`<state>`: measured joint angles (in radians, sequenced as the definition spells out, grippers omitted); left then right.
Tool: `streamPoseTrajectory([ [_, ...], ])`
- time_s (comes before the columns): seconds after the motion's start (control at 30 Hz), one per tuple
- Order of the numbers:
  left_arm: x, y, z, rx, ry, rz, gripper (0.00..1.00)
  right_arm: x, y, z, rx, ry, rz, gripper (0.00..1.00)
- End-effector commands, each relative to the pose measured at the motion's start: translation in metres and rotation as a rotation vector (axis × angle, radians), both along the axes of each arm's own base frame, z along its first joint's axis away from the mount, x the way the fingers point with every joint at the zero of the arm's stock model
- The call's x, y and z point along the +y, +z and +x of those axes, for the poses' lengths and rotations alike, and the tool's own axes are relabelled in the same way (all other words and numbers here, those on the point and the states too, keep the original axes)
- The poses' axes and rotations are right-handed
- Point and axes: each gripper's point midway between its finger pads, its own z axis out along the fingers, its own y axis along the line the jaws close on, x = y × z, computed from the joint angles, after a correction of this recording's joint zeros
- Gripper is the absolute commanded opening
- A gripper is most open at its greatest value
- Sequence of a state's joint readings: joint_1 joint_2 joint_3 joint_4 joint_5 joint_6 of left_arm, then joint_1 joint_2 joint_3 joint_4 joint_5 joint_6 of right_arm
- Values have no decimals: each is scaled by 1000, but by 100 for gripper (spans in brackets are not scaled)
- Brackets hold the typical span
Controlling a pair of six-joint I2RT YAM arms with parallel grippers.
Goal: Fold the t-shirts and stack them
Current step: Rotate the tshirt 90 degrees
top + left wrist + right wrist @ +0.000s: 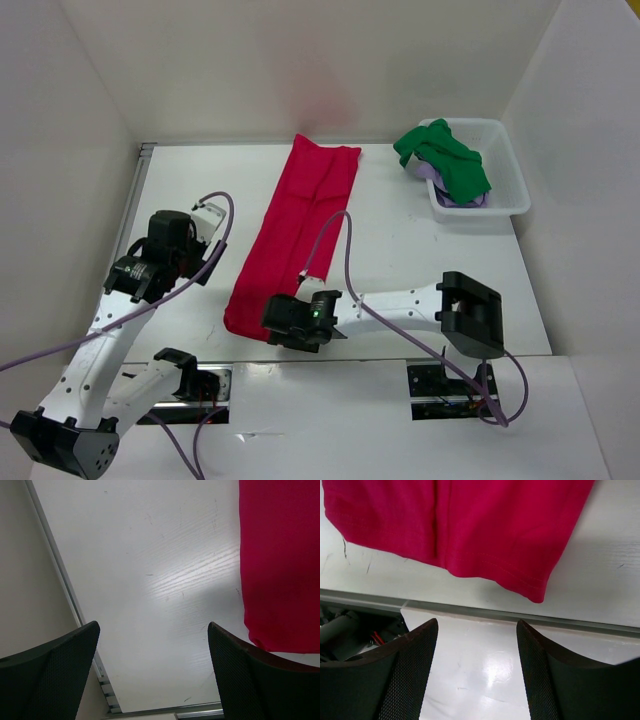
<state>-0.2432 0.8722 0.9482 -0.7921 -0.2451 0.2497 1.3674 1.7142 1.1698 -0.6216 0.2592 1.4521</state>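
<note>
The red t-shirt (295, 235) lay in a long strip. Its near hem sat just ahead of the right gripper (476, 630)'s spread, empty fingers and beside the left gripper (153, 627)'s right finger, also spread. Each needed to pinch one hem corner squarely, catching every layer.

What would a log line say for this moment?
red shirt: long folded strip | green shirt: in basket | left claw: open, empty | right claw: open, by red hem
</note>
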Motion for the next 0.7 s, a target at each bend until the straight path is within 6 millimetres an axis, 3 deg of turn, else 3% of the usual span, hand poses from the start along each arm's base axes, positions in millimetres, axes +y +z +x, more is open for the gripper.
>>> streamPoseTrajectory([
  [0.0, 2, 7, 2, -40, 35, -23, 95, 0, 3, 13, -45, -65, -12, 69],
  [0.17, 0, 9, 1, -48, 28, -32, 95, -15, -4, 13, -27, -93, -64, 69],
  [0.27, 1, 9, 1, -47, 22, -25, 95, -32, -18, 13, -14, -114, -116, 69],
  [0.33, 1, 11, 0, -56, 22, -27, 95, -29, -19, 18, -23, -107, -99, 69],
  [0.47, -1, 10, 0, -55, 15, -33, 95, -30, -42, 30, -5, -72, -152, 69],
  [0.57, -1, 10, 0, -55, 15, -33, 95, -20, -51, 38, 13, -56, -143, 51],
  [0.6, 0, 12, -1, -64, 15, -35, 95, -18, -55, 37, 24, -51, -141, 35],
  [0.67, 0, 12, -1, -64, 15, -35, 95, -22, -57, 38, 36, -57, -148, 20],
])
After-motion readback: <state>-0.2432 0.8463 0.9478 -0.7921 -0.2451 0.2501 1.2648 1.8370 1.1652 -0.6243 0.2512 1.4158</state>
